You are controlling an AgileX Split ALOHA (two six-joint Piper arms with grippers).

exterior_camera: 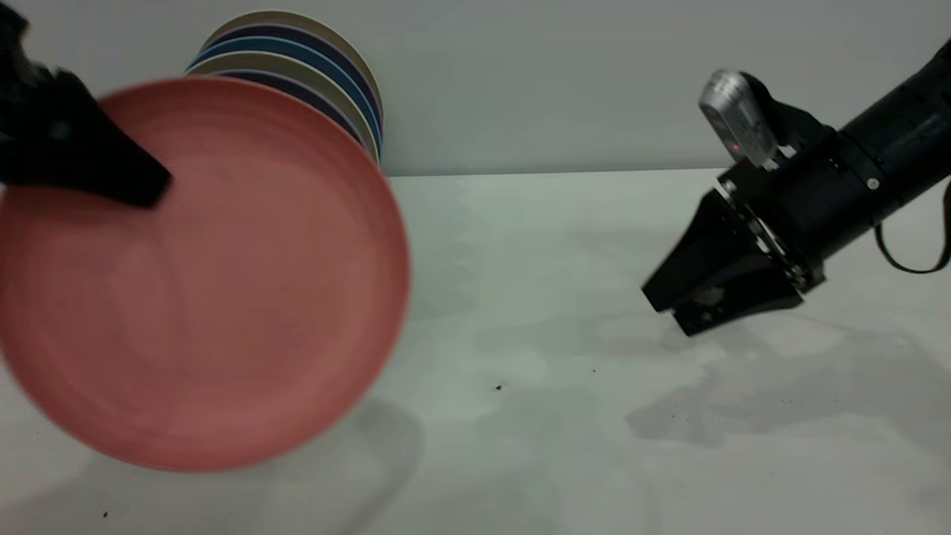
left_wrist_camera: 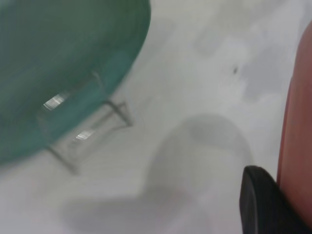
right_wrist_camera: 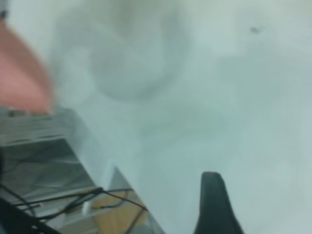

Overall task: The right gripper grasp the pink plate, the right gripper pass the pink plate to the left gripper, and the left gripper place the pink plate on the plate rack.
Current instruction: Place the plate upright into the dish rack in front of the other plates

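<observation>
I see my left gripper [exterior_camera: 152, 189] at nine o'clock pinching the pink plate [exterior_camera: 223, 297] upright; my right gripper [exterior_camera: 669, 308], three o'clock, hangs spread, holding nothing.

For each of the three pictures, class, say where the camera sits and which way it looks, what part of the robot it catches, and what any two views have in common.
Exterior: outside the rig, raised and tilted down, facing both arms; shows the left gripper holding the pink plate upright, the right gripper apart above the table.
Left wrist: on the left arm, looking down at the table; one black finger, a green plate in the plate rack.
Right wrist: on the right arm, looking down over the table's edge; one black finger.
Shared: the pink plate shows in all three.
</observation>
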